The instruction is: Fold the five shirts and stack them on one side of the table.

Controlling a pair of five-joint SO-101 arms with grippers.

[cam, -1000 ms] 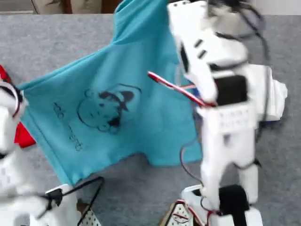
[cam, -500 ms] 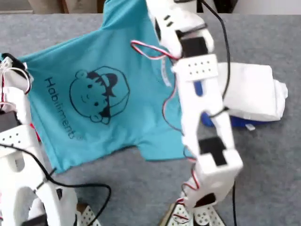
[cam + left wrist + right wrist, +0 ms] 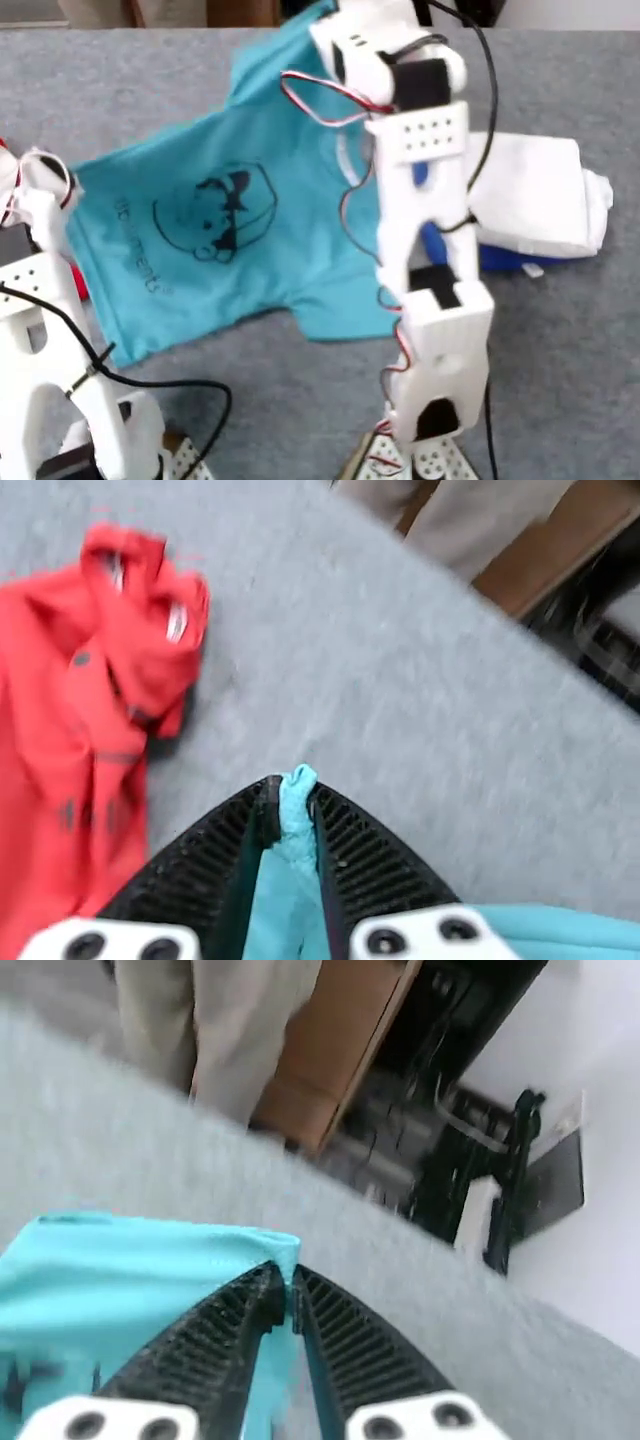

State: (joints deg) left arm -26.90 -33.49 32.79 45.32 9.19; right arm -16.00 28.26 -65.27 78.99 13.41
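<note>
Turquoise shirt (image 3: 290,250), front side up, dark cartoon-face print across chest.

We see a grey, felt-like counter (image 3: 560,90). A crumpled red shirt (image 3: 90,680) lies on it just past the left fingers (image 3: 220,850). A teal T-shirt (image 3: 200,230) spreads across it from those to the right fingers (image 3: 230,1330). Well aside of the right fingers, a blue garment (image 3: 500,258) lies under a folded white shirt (image 3: 530,195).

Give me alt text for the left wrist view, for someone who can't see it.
The left end effector pinches a fold of the teal shirt between its black ribbed fingers, above a grey table. A crumpled red shirt lies on the table nearby.
</note>
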